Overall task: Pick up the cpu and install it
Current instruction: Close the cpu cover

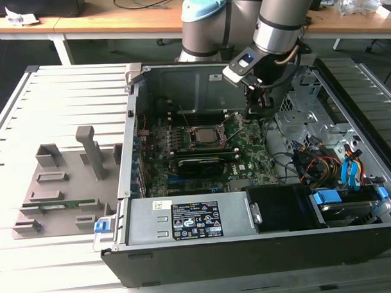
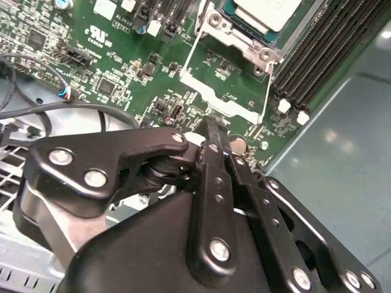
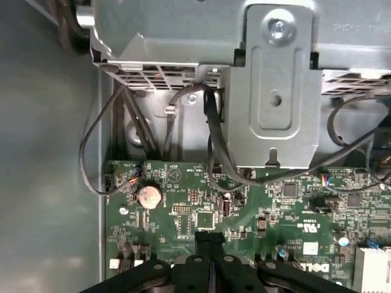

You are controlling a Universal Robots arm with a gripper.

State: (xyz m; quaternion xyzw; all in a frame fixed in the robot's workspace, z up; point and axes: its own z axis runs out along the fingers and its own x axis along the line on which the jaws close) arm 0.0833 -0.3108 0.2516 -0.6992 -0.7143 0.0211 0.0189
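gripper (image 1: 257, 112) jaws pressed together, empty | over motherboard (image 1: 247, 161) edge beside drive cage (image 1: 310, 120) | cpu (image 1: 206, 134) seated in socket (image 2: 219, 29), toward exterior view's left of jaws

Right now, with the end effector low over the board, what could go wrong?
1. The shut end effector hangs close to the open socket frame and could snag it.
2. The cpu lies in the socket, apparently unclamped; a bump might shift it.
3. Loose black cables hang close by and could catch.
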